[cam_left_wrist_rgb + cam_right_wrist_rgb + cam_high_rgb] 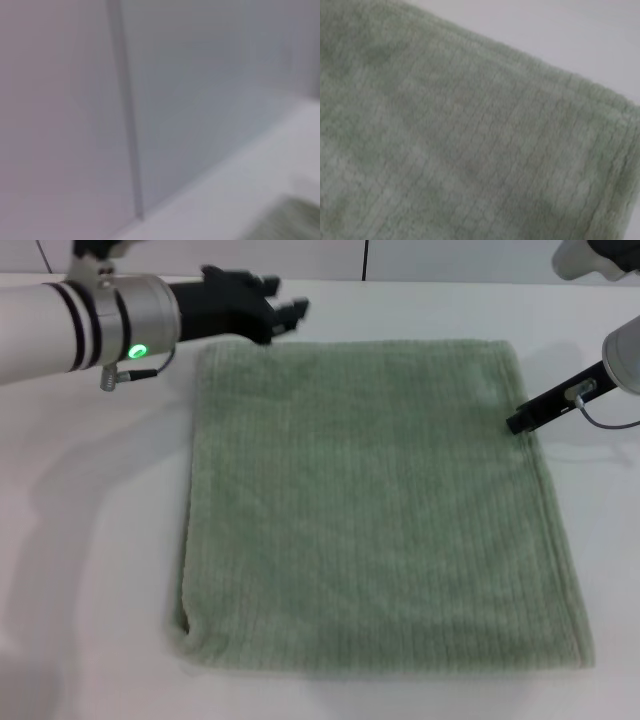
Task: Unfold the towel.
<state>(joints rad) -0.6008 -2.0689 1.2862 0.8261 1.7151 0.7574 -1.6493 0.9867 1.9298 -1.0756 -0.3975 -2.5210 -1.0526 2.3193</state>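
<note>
- One towel (370, 510), pale green and ribbed, lies flat on the white table (90, 540), filling the middle of the head view; we read it as folded, since its near left corner shows a rounded, doubled edge.
- We judge the cloth soft, limp and light: it will sag and drape when lifted, will not slide as a sheet, and cannot break. The pile should grip well between fingers.
- The left gripper (285, 312) hovers just beyond the far left corner of the towel, its dark fingers parted and holding nothing.
- The right gripper (522, 422) sits at the towel's right edge, toward the far corner; we cannot tell how its fingers stand, but they have no cloth.
- The right wrist view shows only ribbed cloth and a hemmed border against the table.
- We would take hold at the corners of the top layer alone, pinching the hem where the cloth is thickest.
</note>
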